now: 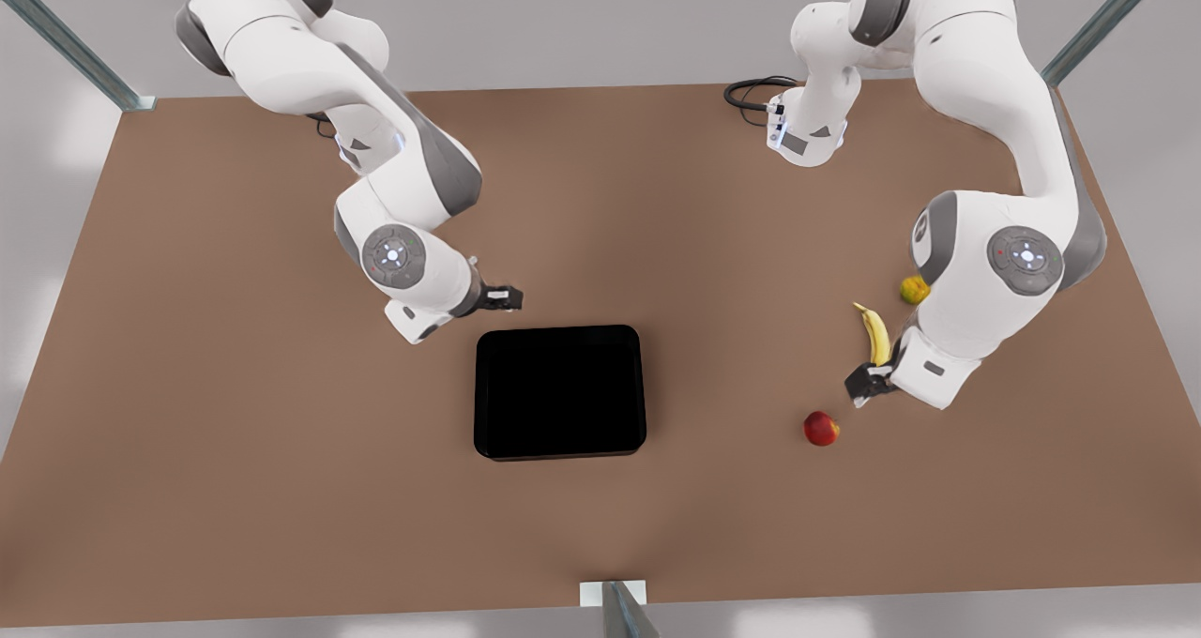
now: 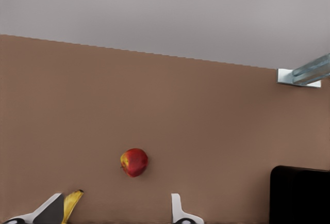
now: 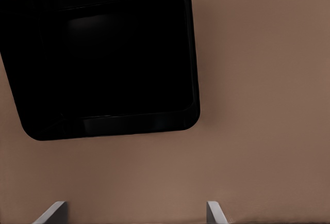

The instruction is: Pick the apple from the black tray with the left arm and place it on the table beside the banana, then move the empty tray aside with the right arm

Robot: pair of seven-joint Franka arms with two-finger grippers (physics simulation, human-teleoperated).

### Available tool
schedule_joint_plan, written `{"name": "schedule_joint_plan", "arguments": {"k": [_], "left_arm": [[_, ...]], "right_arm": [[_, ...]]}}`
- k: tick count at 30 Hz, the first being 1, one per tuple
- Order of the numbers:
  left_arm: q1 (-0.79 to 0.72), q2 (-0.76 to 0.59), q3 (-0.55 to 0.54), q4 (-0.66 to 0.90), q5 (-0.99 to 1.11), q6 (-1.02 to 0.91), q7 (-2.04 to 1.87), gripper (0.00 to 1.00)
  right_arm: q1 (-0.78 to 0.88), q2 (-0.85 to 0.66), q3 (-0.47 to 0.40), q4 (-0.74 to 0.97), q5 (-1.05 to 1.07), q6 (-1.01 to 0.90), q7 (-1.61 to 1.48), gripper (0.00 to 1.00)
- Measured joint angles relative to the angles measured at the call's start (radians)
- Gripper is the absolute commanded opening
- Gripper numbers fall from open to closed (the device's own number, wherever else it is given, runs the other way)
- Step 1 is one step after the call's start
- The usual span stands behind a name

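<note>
Tabletop [image 1: 235,432] came first: a broad brown surface with metal posts at its corners, and we saw two white arms reaching over it. The black tray [image 1: 560,392] lay flat near the middle, glossy and empty. The right arm hung on the front view's left, its right gripper [image 1: 502,297] hovering just off the tray's far corner. In the right wrist view the fingers [image 3: 51,212] stood wide apart, holding nothing, with the tray [image 3: 103,59] ahead of them. The left arm, marked by the wide cable loop at its base, reached down on the front view's right. Its left gripper [image 1: 861,381] hovered near the banana's [image 1: 875,332] dark tip with its fingers [image 2: 178,211] spread and empty. The apple [image 1: 821,428] rested on the table close to that gripper and near the banana, well apart from the tray. A small yellow-orange fruit [image 1: 915,289] sat beyond the banana.

We judged the apple still loose on the table and the tray move not yet begun. To do it well, the right gripper should lower squarely over the near rim, close firmly, and slide the tray flat, away from the fruit.
</note>
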Motion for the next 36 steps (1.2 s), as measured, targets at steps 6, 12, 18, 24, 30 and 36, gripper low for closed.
{"name": "schedule_joint_plan", "arguments": {"k": [6,12,18,24,30,36], "left_arm": [[0.047,-0.157,0.007,-0.246,-0.027,0.024,0.104,1.00],[0.121,-0.143,0.009,-0.219,-0.028,0.033,0.179,1.00],[0.119,-0.124,0.003,-0.217,-0.036,0.024,0.217,1.00],[0.120,-0.123,0.003,-0.218,-0.037,0.020,0.237,1.00],[0.122,-0.123,0.004,-0.218,-0.037,0.019,0.252,1.00],[0.121,-0.123,0.004,-0.219,-0.037,0.018,0.262,1.00]], "right_arm": [[-0.004,0.118,-0.010,0.000,-0.069,0.090,0.164,1.00],[-0.008,0.130,-0.032,0.000,-0.121,0.137,0.216,1.00],[-0.003,0.221,-0.044,0.001,-0.191,0.206,0.202,1.00],[-0.005,0.271,-0.061,0.001,-0.238,0.276,0.166,1.00],[-0.001,0.308,-0.081,0.003,-0.248,0.340,0.113,1.00],[0.021,0.348,-0.087,0.003,-0.286,0.386,0.041,0.99]]}}
